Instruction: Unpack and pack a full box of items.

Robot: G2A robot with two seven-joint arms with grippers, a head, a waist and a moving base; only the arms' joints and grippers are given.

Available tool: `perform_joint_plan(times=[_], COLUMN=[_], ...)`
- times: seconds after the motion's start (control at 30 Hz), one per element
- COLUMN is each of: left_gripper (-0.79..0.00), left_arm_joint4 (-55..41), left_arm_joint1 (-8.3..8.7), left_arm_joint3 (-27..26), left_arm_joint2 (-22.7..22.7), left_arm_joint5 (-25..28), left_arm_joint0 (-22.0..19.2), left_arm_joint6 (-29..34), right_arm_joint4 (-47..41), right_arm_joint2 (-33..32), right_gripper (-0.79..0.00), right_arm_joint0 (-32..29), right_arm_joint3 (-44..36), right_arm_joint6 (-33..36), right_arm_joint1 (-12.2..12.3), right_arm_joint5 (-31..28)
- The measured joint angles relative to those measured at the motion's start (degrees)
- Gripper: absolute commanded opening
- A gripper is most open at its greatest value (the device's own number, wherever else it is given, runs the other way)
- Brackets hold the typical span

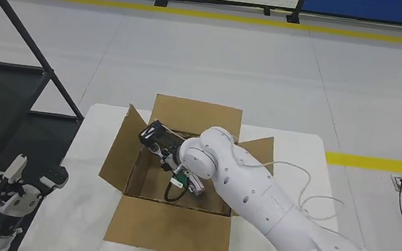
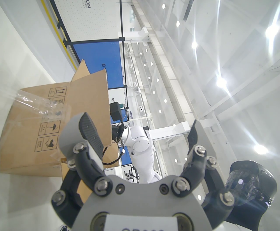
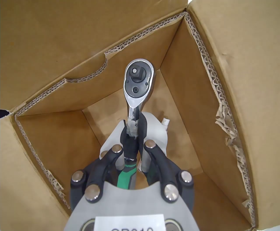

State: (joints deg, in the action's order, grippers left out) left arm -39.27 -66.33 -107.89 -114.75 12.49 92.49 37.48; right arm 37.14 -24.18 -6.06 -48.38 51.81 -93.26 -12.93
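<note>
An open cardboard box [image 1: 167, 230] stands on the white counter [image 1: 288, 147] with all four flaps folded outward. The right arm [image 1: 253, 191] comes in from the counter's near right side and bends down over the box's opening, its wrist end lowered between the walls. In the right wrist view, the right gripper [image 3: 133, 131] is inside the box and its fingers [image 3: 143, 124] are closed on a ratchet wrench [image 3: 139, 81], clamping the shaft just above the green and black handle. The wrench's chrome head, with its square drive facing the camera, sticks out past the fingertips and points toward an inner corner of the box. A scrap of pale tape wraps the shaft where the fingers grip it. The corrugated edges of the box walls look ragged and torn in places, most of all along one side. The left gripper [image 1: 35, 174] hangs off the counter's near left corner, well apart from the box, and holds nothing. Its fingers [image 2: 89, 131] are spread wide, the ribbed black pads facing each other across a broad gap. From the left wrist view the box's outer wall shows printed handling symbols and a strip of clear tape [image 2: 41, 105] peeling across it, with the right arm dipping into the box behind the raised flap.
</note>
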Motion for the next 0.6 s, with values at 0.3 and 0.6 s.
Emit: perform_joint_plan(times=[0.3,0.6], left_gripper=[0.0,0.0], left_arm_joint4=[0.0,0.0], left_arm_joint1=[0.0,0.0], left_arm_joint3=[0.0,0.0], left_arm_joint2=[0.0,0.0], left_arm_joint5=[0.0,0.0], left_arm_joint0=[0.0,0.0], left_arm_joint6=[0.0,0.0], right_arm_joint4=[1.3,0.3], right_arm_joint2=[0.3,1.2], right_gripper=[-0.785,-0.785], right_arm_joint0=[-1.0,-0.9], right_arm_joint3=[-0.3,6.6], right_arm_joint6=[0.1,5.7], right_arm_joint1=[0.0,-2.6], right_arm_joint5=[0.8,0.0])
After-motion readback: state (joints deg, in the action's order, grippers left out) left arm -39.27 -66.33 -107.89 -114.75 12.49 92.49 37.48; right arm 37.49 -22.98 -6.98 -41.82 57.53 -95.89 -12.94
